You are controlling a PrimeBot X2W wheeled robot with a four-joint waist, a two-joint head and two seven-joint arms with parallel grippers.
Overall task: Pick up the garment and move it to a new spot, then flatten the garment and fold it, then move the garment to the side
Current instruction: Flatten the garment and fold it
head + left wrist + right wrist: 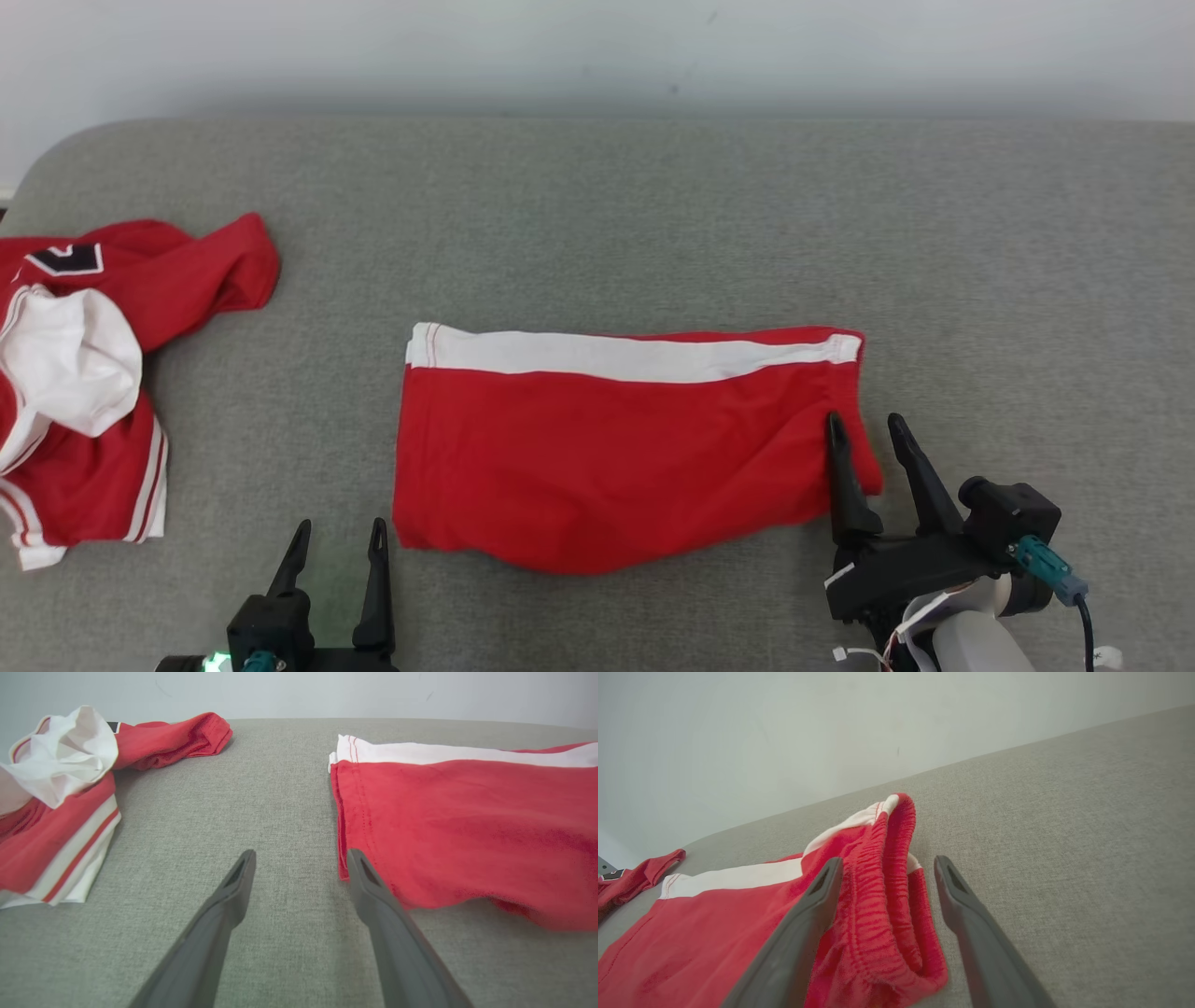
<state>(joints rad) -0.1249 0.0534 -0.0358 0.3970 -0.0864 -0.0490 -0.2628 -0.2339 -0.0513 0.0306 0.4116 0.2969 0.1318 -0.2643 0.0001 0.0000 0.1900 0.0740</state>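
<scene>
Right, the red shorts with a white side stripe (625, 457) lie flat, folded in half by the look of it, midway along the grey fabric-covered worktop (653, 215) and nearer its front edge. The right gripper (864, 422) is spread open and straddles the gathered elastic waistband (887, 891) at the shorts' right end. One finger is over cloth, the other over bare worktop, nothing pinched. It's likely set to nip that edge for another fold or the slide aside. The left gripper (341, 527) is also open and holds nothing. It sits at the front edge just beside the shorts' left hem, probably to take that end. A crumpled red-and-white jersey pile (103, 373) sits at the left edge, well apart. No bins or trays; both lie directly on the worktop.
</scene>
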